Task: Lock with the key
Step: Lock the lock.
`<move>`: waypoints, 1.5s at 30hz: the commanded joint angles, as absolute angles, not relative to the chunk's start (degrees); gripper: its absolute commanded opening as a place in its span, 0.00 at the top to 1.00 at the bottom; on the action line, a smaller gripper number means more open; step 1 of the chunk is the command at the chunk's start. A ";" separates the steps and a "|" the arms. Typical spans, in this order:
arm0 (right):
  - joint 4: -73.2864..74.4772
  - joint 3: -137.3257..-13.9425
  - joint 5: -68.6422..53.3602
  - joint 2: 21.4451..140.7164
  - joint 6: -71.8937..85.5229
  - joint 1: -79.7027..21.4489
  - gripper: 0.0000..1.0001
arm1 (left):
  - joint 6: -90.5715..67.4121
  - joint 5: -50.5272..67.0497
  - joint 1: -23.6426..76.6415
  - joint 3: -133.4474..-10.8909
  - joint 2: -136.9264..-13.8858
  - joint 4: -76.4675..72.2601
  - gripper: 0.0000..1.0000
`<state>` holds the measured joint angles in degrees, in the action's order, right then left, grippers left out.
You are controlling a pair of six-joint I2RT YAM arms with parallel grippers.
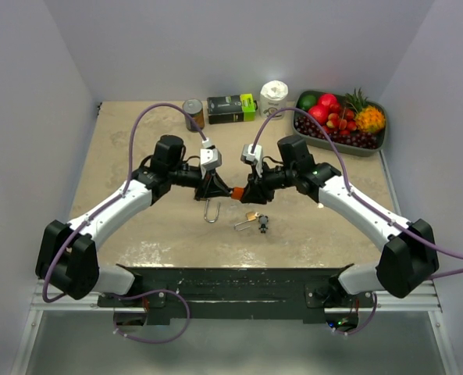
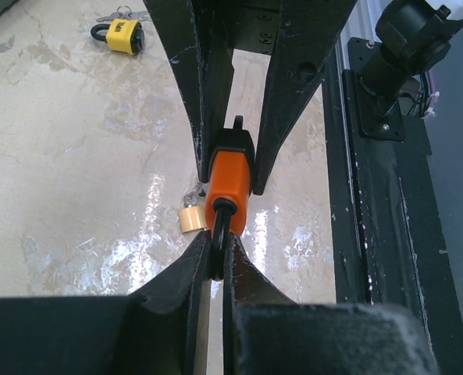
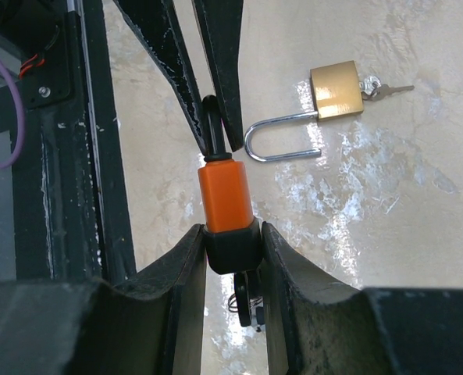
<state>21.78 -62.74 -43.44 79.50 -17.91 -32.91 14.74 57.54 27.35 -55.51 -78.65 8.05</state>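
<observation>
An orange padlock (image 1: 236, 193) hangs above the table between both grippers. My left gripper (image 2: 214, 262) is shut on its black shackle (image 2: 218, 234). The orange body (image 2: 229, 183) points away from it. My right gripper (image 3: 233, 242) is shut on the padlock's black base (image 3: 231, 248), and the orange body (image 3: 225, 195) rises from it. A dark key (image 3: 245, 301) with a small ring sticks out behind that base, between the right fingers. The top view shows the left gripper (image 1: 225, 191) and the right gripper (image 1: 244, 193) meeting tip to tip.
A brass padlock (image 3: 336, 90) with an open long shackle (image 1: 211, 211) lies on the table under the grippers. A yellow padlock (image 2: 123, 35) with keys lies nearby (image 1: 251, 216). At the back stand a can (image 1: 194, 113), a green box (image 1: 231, 108), a white jar (image 1: 274, 98) and a fruit tray (image 1: 375, 144).
</observation>
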 commanded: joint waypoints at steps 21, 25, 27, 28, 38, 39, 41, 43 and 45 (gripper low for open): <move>23.38 -67.59 -42.80 74.09 -24.08 -31.29 0.43 | 31.65 67.50 17.93 -60.12 -75.15 24.18 1.00; 23.56 -67.06 -45.43 75.14 -24.26 -31.46 0.43 | 29.71 67.59 17.93 -59.68 -74.53 22.42 1.00; 23.12 -66.80 -45.53 75.76 -23.73 -31.81 0.45 | 29.44 67.94 18.02 -59.68 -74.53 21.98 1.00; 23.12 -66.71 -45.44 76.81 -23.73 -32.08 0.46 | 29.10 68.11 18.10 -59.68 -74.53 21.89 1.00; 22.67 -66.53 -46.93 79.71 -25.13 -32.87 0.64 | 28.48 67.94 18.98 -59.59 -74.53 21.01 1.00; 22.85 -66.53 -46.93 79.80 -25.31 -32.96 0.66 | 28.39 67.85 18.98 -59.59 -74.53 20.66 1.00; 23.46 -66.62 -47.02 80.07 -26.53 -33.05 0.73 | 27.95 67.68 18.98 -59.50 -74.53 20.30 1.00; 24.87 -66.80 -46.76 80.33 -27.51 -33.22 0.76 | 27.51 67.50 18.98 -59.59 -74.62 19.78 1.00; 26.18 -67.41 -46.76 80.77 -27.95 -33.22 0.83 | 27.51 67.24 18.98 -59.59 -74.79 19.69 1.00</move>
<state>23.68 -65.52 -44.99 80.38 -25.43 -32.82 28.08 64.53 18.79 -58.02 -76.36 23.79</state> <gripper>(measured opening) 0.223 0.106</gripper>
